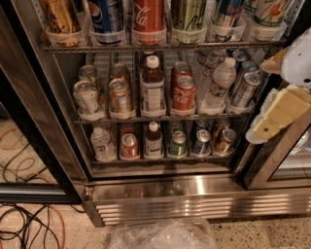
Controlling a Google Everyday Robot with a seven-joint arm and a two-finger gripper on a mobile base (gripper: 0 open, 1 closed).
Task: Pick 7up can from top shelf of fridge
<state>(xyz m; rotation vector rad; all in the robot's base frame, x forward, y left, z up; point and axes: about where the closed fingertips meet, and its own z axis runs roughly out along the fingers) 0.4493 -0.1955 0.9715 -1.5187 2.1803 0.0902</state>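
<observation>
The fridge (194, 194) stands open, steel with a ribbed base. The top shelf (160, 47) runs along the upper edge, a wire rack fronted by clear holders with upright cans. The 7up can (268, 10), silver-white with green lettering and an orange dot, stands at the far right of that shelf, its top cut off by the frame. To its left are a blue-striped can, an olive-green can (188, 13) and a red Coca-Cola can (148, 14). My gripper (281, 113), white and pale yellow, hangs at the right edge, below and right of the 7up can, outside the shelves.
Two lower wire racks (160, 118) hold tilted cans and bottles. A dark-framed glass door (34, 146) stands open at left. Cables (29, 223) lie on the floor at left. A crumpled clear plastic bag (163, 236) lies in front of the base.
</observation>
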